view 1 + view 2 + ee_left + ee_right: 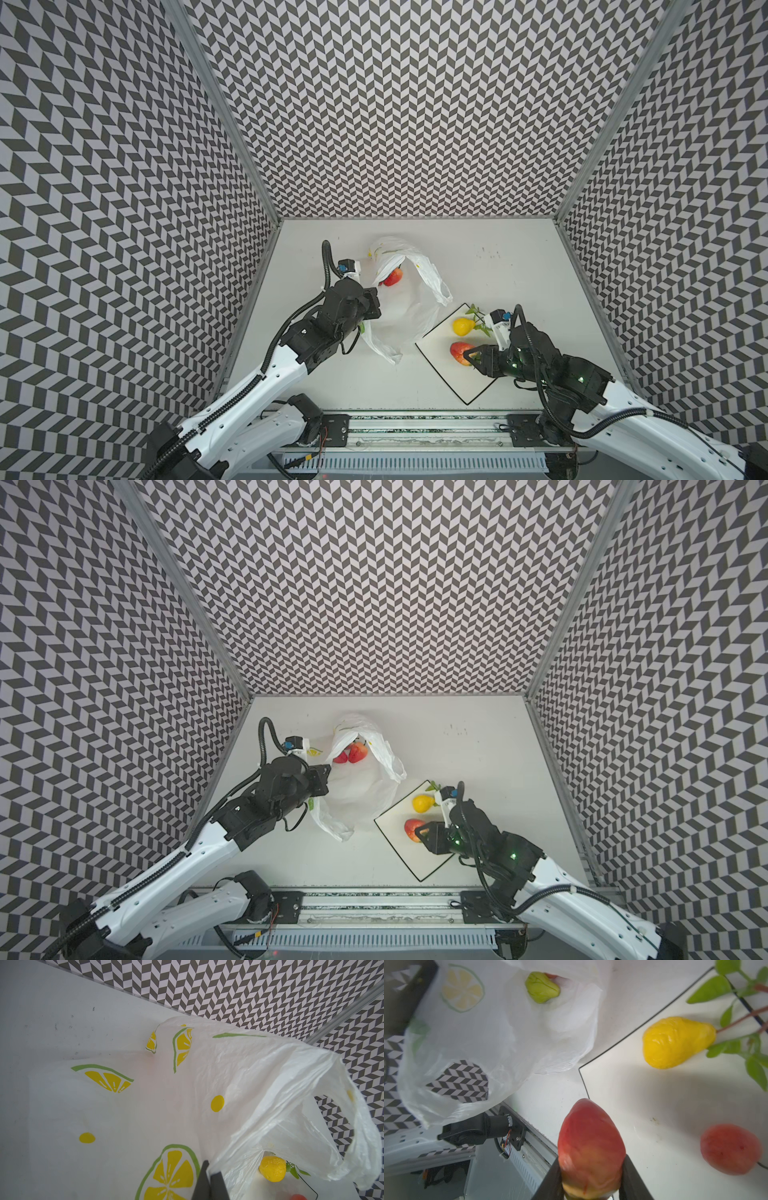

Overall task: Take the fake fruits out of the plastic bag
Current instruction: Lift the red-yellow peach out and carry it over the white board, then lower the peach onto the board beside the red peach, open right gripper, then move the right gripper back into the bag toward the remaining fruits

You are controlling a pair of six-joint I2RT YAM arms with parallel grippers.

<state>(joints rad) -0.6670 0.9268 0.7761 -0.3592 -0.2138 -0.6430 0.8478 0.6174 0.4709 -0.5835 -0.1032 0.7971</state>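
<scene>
Top views: we find the left gripper [377, 297] closed on the bag [411, 320], red fruit [356, 752] inside. Left wrist: we confirm that pinch. Right wrist: the right gripper [591, 1180] clamps an apple [589, 1142] above the plate [654, 1095], lemon [675, 1043] nearby.

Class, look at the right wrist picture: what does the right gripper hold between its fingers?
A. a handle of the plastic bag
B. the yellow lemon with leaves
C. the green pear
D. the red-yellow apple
D: the right gripper has its dark fingers on both sides of the red-yellow apple, while the yellow lemon lies free on the plate.
</scene>
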